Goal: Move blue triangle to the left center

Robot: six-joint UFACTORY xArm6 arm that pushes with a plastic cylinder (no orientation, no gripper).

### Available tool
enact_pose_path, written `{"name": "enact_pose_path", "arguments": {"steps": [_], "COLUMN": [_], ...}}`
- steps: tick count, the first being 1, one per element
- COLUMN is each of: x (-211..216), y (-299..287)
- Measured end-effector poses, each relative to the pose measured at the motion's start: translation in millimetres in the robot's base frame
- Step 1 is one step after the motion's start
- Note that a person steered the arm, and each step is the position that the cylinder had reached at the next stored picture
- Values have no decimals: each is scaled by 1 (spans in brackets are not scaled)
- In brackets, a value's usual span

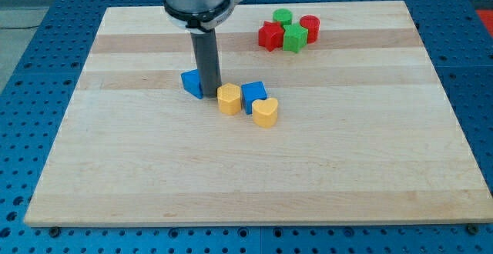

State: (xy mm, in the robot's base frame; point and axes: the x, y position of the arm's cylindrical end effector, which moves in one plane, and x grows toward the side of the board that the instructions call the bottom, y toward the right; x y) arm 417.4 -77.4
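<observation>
The wooden board (254,177) carries everything. My tip (212,95), a bare rod with no jaws, touches the blue triangle (192,83) near the centre. Just right: yellow hexagon (229,98), blue cube (253,94), yellow heart (265,111). Red and green blocks (290,31) cluster well apart at the top.

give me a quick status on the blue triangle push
My tip down on the board, touching the blue triangle on its right side. Triangle near board centre, not yet at left centre. Path toward the view's left shows no blocks.

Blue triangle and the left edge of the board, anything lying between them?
No. In the camera view, only bare wood lies between the blue triangle and the board edge; my tip is on its right.
</observation>
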Motion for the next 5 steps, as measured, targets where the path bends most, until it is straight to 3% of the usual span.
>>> {"name": "enact_pose_path", "arguments": {"steps": [5], "x": [-43], "y": [-15]}}
